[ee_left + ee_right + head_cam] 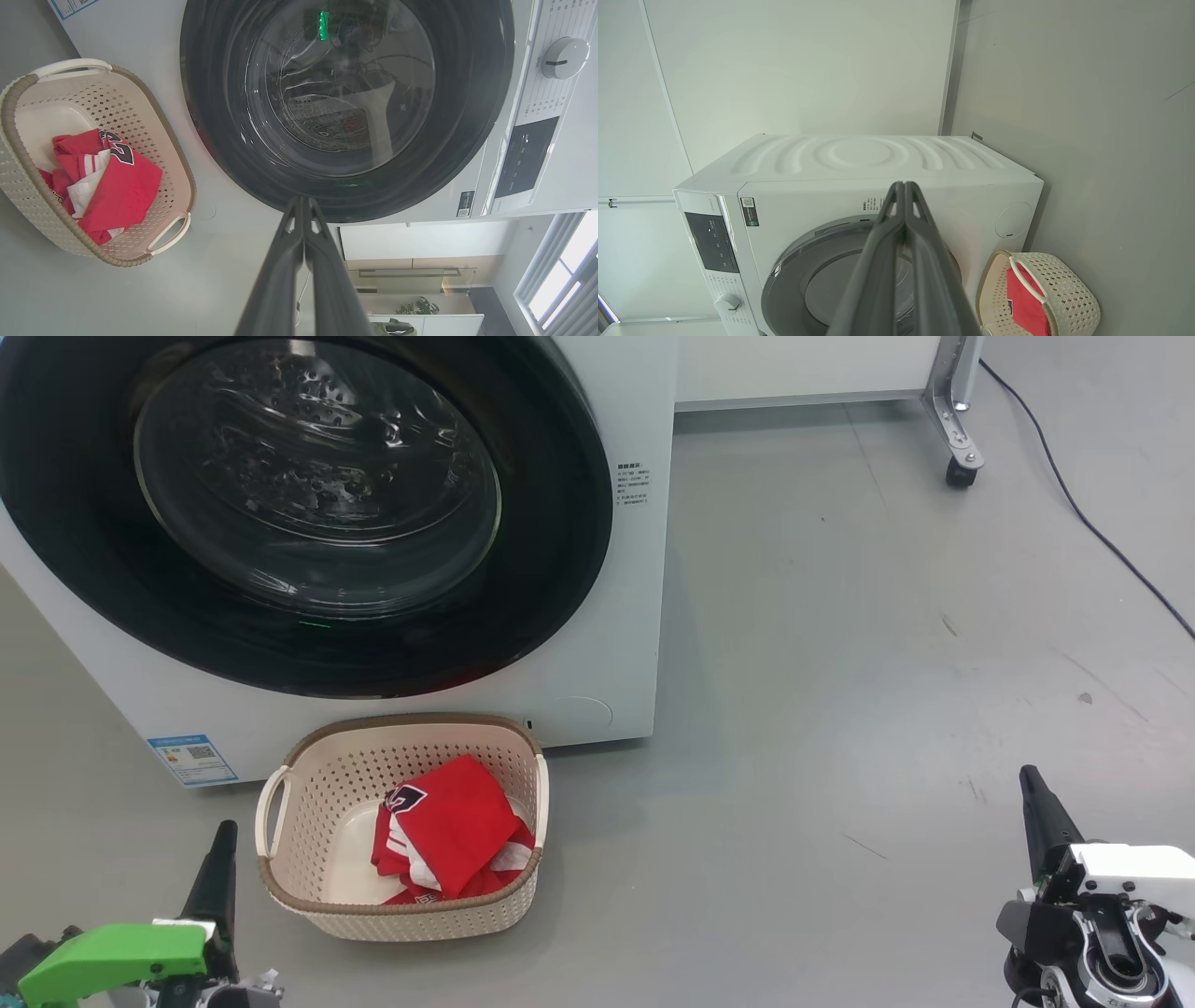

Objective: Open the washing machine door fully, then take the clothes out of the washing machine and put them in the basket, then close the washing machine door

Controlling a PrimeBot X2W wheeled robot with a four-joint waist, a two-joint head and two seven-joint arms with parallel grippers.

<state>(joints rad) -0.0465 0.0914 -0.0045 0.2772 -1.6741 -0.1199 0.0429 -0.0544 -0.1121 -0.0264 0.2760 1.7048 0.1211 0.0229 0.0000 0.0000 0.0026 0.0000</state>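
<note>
Item one: washing machine door, flush against the washing machine, judged shut. At its six o'clock: basket, holding the clothes. At seven o'clock: left gripper, fingers together, empty. At four o'clock: right gripper, likewise. Confirm the latch. If you doubt it, press the rim squarely, clear of the basket.

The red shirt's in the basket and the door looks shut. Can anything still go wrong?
Maybe. The left fingers sit close beside the basket, so a careless swing could knock it and tip the shirt out. A black cable lies across the floor on the right; the robot might roll onto it. I can't tell whether the door has latched.
</note>
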